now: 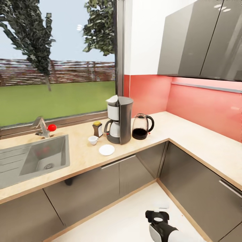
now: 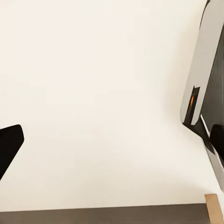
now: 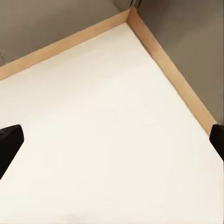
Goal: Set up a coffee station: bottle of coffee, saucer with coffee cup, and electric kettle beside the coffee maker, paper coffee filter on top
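The grey coffee maker (image 1: 120,120) stands on the wooden countertop (image 1: 188,134) near the corner, with a white paper filter (image 1: 112,99) on its top. Right of it is the dark glass electric kettle (image 1: 141,126). The bottle of coffee (image 1: 97,129) stands to its left. In front, the white coffee cup (image 1: 93,140) sits on the counter beside the white saucer (image 1: 106,150), not on it. My left gripper (image 2: 112,142) and right gripper (image 3: 112,140) hang open over the white floor, both holding nothing. My right arm (image 1: 160,225) shows low down, far from the counter.
A steel sink (image 1: 33,158) with a faucet and red knob (image 1: 51,127) lies at the counter's left, under a big window. Grey upper cabinets (image 1: 201,40) hang over the right run of the L-shaped counter. Grey base cabinets (image 1: 134,174) with a wooden plinth edge the white floor.
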You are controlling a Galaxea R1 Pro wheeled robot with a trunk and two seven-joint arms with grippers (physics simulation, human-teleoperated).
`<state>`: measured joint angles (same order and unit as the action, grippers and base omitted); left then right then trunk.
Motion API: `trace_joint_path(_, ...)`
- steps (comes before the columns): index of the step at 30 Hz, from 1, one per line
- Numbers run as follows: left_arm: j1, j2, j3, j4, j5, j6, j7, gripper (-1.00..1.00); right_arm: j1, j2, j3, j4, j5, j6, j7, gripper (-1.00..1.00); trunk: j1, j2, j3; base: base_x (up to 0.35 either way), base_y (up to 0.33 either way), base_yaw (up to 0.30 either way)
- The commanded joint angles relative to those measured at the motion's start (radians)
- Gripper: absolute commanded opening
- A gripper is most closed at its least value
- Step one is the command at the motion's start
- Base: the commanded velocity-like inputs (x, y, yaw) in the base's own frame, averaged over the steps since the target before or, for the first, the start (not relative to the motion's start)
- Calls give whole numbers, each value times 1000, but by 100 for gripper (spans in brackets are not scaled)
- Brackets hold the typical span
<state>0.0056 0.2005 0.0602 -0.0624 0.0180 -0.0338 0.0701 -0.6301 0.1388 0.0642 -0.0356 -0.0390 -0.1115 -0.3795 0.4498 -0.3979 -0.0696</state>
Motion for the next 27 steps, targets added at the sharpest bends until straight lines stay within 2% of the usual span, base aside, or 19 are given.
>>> trace_joint_path(1, 1, 0, 6, -2, 2, -1, 0, 100, 5, 0, 8, 3, -3, -2, 7, 100, 0, -2, -2, -226, 101, 0)
trace_joint_path(2, 1, -1, 6, -2, 2, -1, 1, 100, 19, -3, 8, 6, -2, -1, 33, 100, 0, -2, -2, -218, 101, 0)
trace_joint_path(3, 1, -1, 6, -2, 3, -2, 2, 100, 58, -13, 9, 10, 1, 6, 103, 100, 0, -2, -2, -191, 99, 0)
trace_joint_path(6, 1, -1, 6, -2, 3, -2, 2, 100, 91, -30, 9, 10, 4, 25, 139, 100, 0, -2, -2, -185, 99, 0)
trace_joint_path(9, 1, -1, 7, -2, 3, -2, 2, 100, 131, -57, 10, 11, 5, 90, 162, 100, 0, -2, -2, -98, 53, 0)
trace_joint_path(14, 1, -1, 7, -2, 3, -1, 2, 100, 155, -67, 11, 12, 7, 194, 169, 100, 0, -2, -2, -24, 13, 0)
trace_joint_path(16, 1, 0, 7, -2, 3, 0, 2, 100, 167, -69, 12, 12, 8, 236, 200, 100, 0, -2, -2, -5, 3, 0)
trace_joint_path(21, 1, 0, 8, -2, 4, 0, 3, 100, 172, -79, 14, 12, 10, 257, 304, 100, 0, -2, -2, -1, 1, 0)
trace_joint_path(27, 0, 0, 9, -2, 5, -1, 3, 100, 173, -82, 14, 11, 9, 261, 334, 100, 0, -2, -2, 0, 0, 0)
